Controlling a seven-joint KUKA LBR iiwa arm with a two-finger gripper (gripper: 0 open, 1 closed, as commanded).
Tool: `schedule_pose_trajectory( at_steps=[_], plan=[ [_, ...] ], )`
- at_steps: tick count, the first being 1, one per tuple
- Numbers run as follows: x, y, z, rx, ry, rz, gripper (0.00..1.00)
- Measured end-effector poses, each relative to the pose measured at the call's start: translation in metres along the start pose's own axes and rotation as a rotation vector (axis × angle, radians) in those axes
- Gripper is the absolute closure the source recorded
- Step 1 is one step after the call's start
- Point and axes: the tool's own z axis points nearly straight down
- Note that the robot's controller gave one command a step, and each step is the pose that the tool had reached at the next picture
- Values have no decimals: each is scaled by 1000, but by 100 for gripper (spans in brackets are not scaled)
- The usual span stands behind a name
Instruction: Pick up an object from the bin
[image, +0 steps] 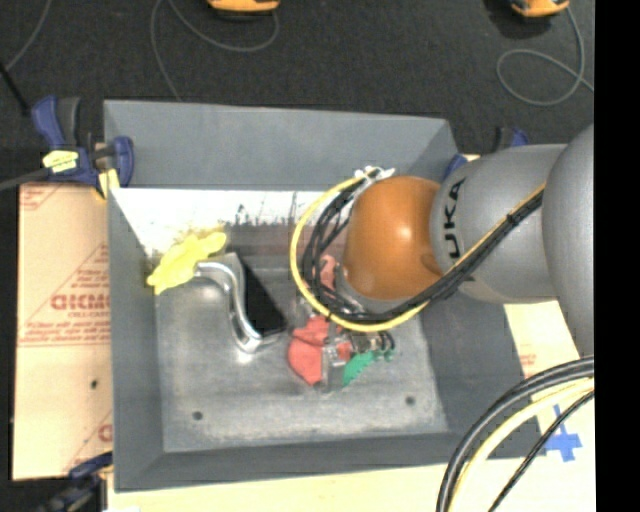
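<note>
Red lump lies near the middle of the bin floor, right beside the tool; whether the tool is open or closed cannot be told beneath the orange cover. A green piece sits just right of it. A black block, a bent silver handle and a yellow thing lie to the left.

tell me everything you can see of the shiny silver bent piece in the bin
The silver piece looks like polished metal, a curved bar. Its short upper arm starts beside the yellow thing, bends, then runs down to a broader rounded end. It lies on the bin floor, left of centre, with a black flat thing against its right side.
</note>
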Motion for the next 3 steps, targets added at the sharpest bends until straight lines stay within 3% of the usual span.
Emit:
schedule_pose_trajectory(
  at_steps=[1, 2, 3],
  plan=[
    [-13, -14, 6, 0, 0, -5, 0],
    [-44, -24, 27, 0, -5, -192, 100],
    [-44, -24, 27, 0, -5, -191, 100]
  ],
)
